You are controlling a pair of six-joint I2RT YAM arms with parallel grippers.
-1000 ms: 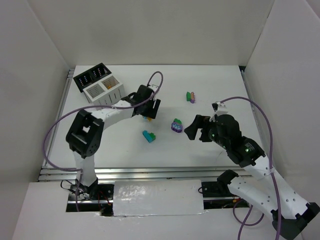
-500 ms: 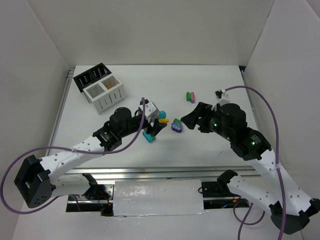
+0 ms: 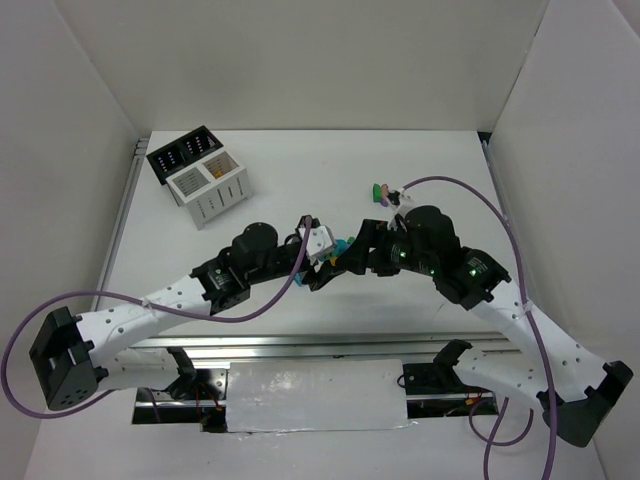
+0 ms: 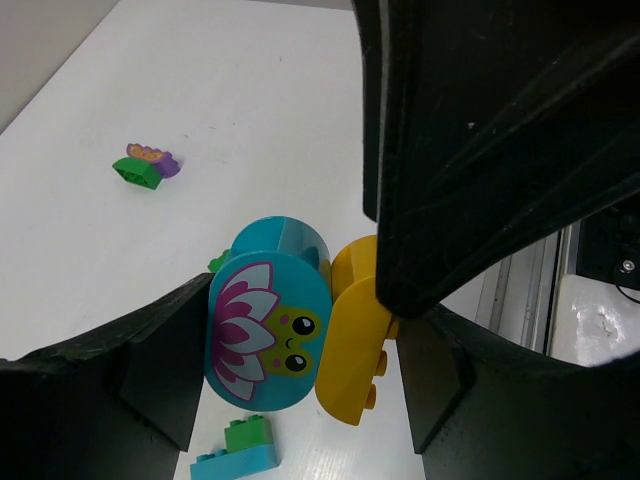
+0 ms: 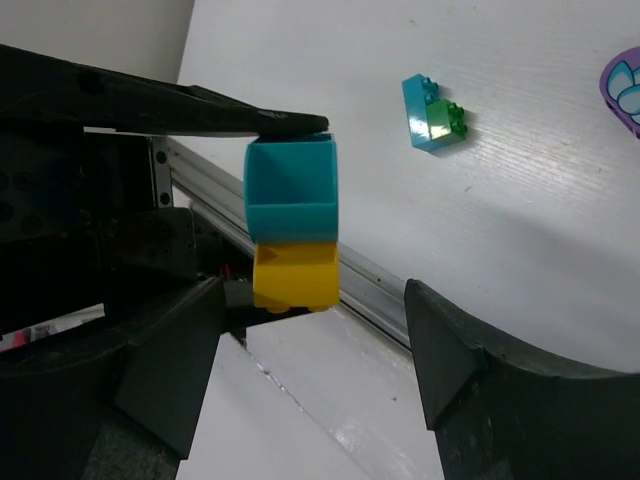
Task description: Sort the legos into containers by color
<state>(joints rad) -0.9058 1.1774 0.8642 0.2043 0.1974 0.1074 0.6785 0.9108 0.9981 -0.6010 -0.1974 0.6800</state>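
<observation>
My left gripper is shut on a teal-and-yellow lego stack and holds it above the table's middle. In the left wrist view the teal piece shows a lotus-and-frog print, with the yellow brick joined to it between my fingers. My right gripper is open, its jaws wide on either side of the stack, neither finger touching it yet. The containers, a black pair and a white pair, stand at the far left.
A teal-and-green brick lies on the table below the grippers. A green, purple and orange brick lies farther back. A purple piece shows at the right wrist view's edge. The table's near metal rail is close.
My left gripper has carried the teal-and-yellow stack right, toward the table's middle. My right gripper has moved left to meet it and now has its open jaws round the stack.
</observation>
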